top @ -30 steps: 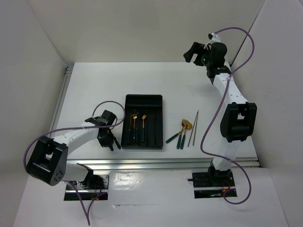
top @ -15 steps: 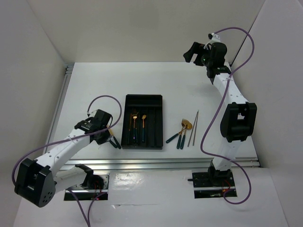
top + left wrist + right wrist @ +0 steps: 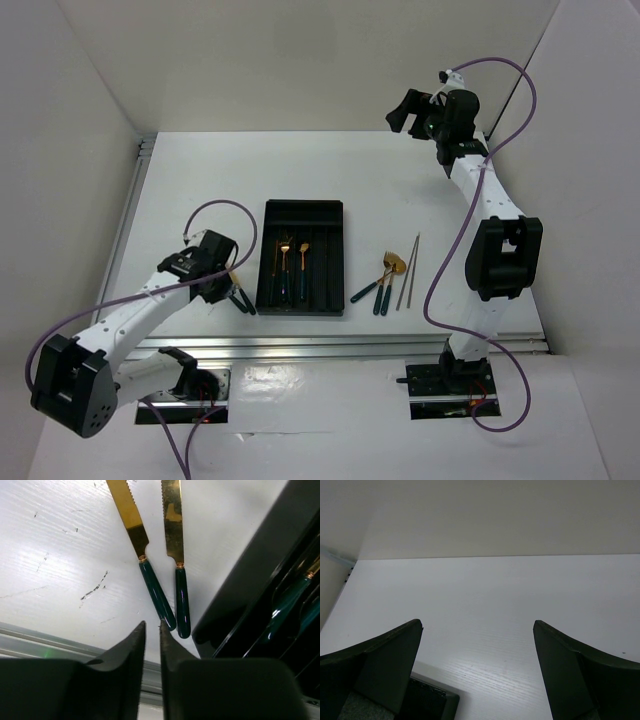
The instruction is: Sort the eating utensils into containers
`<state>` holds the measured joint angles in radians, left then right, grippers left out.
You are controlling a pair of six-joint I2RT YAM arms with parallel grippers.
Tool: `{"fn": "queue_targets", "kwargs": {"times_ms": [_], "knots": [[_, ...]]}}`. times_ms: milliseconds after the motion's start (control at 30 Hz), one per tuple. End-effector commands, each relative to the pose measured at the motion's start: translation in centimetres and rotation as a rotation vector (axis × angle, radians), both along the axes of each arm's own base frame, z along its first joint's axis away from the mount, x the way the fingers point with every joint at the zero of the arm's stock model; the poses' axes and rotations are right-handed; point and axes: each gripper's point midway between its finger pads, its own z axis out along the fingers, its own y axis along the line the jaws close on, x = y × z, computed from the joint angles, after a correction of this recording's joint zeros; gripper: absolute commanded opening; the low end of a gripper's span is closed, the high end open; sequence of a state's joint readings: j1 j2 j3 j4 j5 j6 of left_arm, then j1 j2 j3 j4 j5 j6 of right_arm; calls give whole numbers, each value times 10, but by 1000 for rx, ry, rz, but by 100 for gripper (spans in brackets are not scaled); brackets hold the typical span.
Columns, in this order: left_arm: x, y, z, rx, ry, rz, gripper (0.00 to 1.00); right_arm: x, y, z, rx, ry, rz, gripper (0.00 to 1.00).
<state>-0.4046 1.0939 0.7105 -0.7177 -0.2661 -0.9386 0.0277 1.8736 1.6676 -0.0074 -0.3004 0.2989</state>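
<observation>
Two knives [image 3: 170, 580] lie side by side on the table [image 3: 200, 190], just left of the tray's [image 3: 335, 262] near-left corner, handles nearest. A few utensils [image 3: 303, 265] sit in the tray's left compartments. More cutlery [image 3: 381, 282] and chopsticks [image 3: 409, 268] lie right of the tray. Left gripper [image 3: 151, 628] sits low at the knife handle ends, jaws a narrow slit, holding nothing. Right gripper [image 3: 477, 624] is raised far right, jaws wide, holding nothing.

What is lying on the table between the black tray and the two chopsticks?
A small cluster of teal-handled, gold-headed utensils lies there, seen in the top view.
</observation>
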Motion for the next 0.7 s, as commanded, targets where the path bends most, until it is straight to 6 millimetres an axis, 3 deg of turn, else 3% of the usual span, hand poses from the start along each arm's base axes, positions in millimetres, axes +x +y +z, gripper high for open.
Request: {"fn": "queue_targets", "kwargs": {"times_ms": [0,200,367,667], "knots": [[-4,1,-15,-9,22,64,28,-2,-2,35,8,-94,2,100],[1,-1,-27,-30,16,134,35,-3,-2,37,8,-94,2,100],[3,6,-31,11,25,173,35,-3,-2,37,8,-94,2,100],[11,-1,-38,-12,25,175,37,-1,-5,37,-3,-97,-14,100]]}}
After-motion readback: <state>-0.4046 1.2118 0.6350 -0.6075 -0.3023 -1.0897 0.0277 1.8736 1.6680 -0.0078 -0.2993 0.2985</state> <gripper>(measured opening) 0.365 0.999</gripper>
